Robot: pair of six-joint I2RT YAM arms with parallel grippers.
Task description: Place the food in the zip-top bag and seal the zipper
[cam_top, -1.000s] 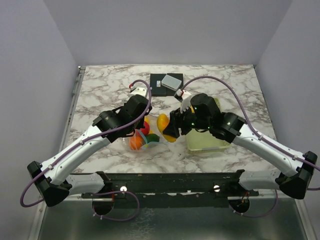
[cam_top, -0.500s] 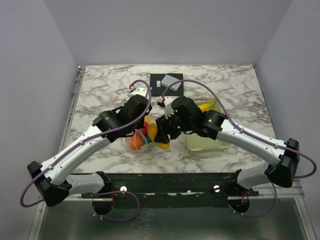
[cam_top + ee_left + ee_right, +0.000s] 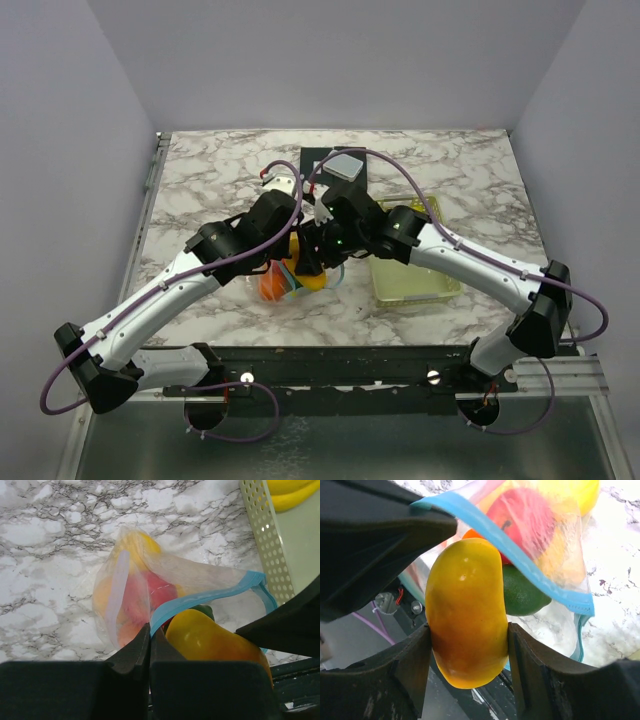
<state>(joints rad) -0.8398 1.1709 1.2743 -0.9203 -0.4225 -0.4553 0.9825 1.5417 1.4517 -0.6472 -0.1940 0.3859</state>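
The left pincer [image 3: 150,632] is clenched on the zipper [image 3: 220,591], holding the zip-top bag [image 3: 200,572] open just ahead of it. The right pincer [image 3: 468,645] grasps a yellow-orange fruit [image 3: 465,605] by its flanks at the bag's mouth. A red apple [image 3: 525,517] and a dark green fruit [image 3: 522,592] lie beyond its tips. The fruit looks hard, light and slick. The film is limp, so the stiffer strip seems the better hold.

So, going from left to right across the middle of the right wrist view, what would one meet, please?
Yellow-orange toy fruit → dark green toy fruit → marble table.
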